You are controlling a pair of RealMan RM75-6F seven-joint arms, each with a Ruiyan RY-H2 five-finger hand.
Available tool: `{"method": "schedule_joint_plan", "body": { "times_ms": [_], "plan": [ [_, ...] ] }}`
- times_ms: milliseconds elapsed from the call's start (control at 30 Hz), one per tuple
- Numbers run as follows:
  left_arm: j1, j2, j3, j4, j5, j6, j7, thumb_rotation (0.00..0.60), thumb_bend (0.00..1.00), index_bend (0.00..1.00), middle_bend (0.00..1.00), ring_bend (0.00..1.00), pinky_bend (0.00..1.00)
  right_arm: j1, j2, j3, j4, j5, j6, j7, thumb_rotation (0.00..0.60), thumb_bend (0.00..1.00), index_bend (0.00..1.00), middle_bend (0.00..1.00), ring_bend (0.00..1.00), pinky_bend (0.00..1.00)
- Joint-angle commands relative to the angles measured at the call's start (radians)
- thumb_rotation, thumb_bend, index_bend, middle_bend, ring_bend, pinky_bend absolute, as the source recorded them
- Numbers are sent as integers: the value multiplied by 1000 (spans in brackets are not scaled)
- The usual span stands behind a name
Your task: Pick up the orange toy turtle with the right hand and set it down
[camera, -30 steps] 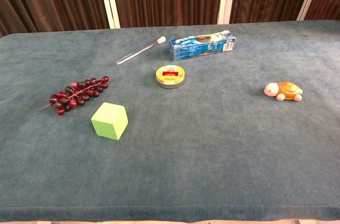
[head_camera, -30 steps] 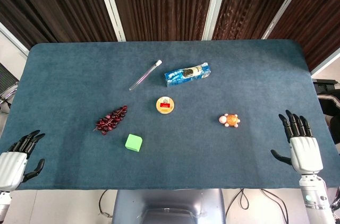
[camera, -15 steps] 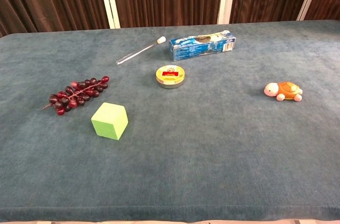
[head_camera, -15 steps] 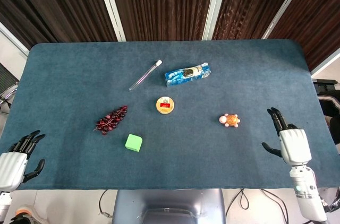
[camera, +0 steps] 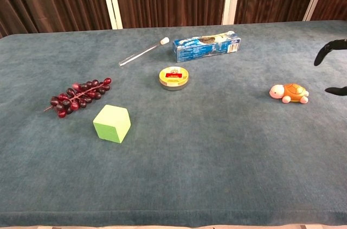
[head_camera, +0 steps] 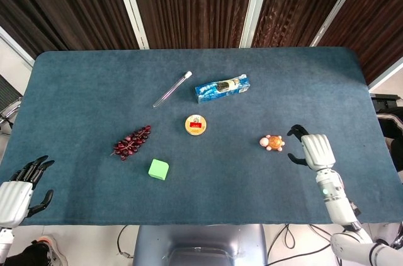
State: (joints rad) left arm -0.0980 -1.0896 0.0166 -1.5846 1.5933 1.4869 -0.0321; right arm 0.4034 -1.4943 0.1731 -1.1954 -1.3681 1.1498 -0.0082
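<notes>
flanking turtle: tin, hand

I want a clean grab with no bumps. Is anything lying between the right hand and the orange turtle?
Nothing visible does. The right hand is just to the side of the turtle, with only bare table in the gap. The round tin lies on the turtle's far side, away from the hand.

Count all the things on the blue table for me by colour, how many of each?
Orange: 1, the toy turtle
Green: 1, the cube
Dark red: 1, the grape bunch
Blue: 1, the packet
Yellow: 1, the round tin
Clear: 1, the tube
Total: 6
</notes>
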Motion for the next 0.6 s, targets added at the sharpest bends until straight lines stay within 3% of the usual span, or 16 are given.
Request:
{"method": "schedule_joint_plan", "body": {
  "times_ms": [33, 600],
  "plan": [
    [-1, 0, 0, 2, 0, -2, -2, 600, 411, 166, 86, 144, 303, 41, -55, 13, 67, 8, -36, 34, 600, 333, 511, 394, 1000, 1000],
    [-1, 3, 2, 6, 2, -3, -16, 600, 411, 166, 86, 144, 302, 108, -172, 20, 236, 46, -118, 61, 600, 339, 525, 425, 1000, 1000]
  ]
}}
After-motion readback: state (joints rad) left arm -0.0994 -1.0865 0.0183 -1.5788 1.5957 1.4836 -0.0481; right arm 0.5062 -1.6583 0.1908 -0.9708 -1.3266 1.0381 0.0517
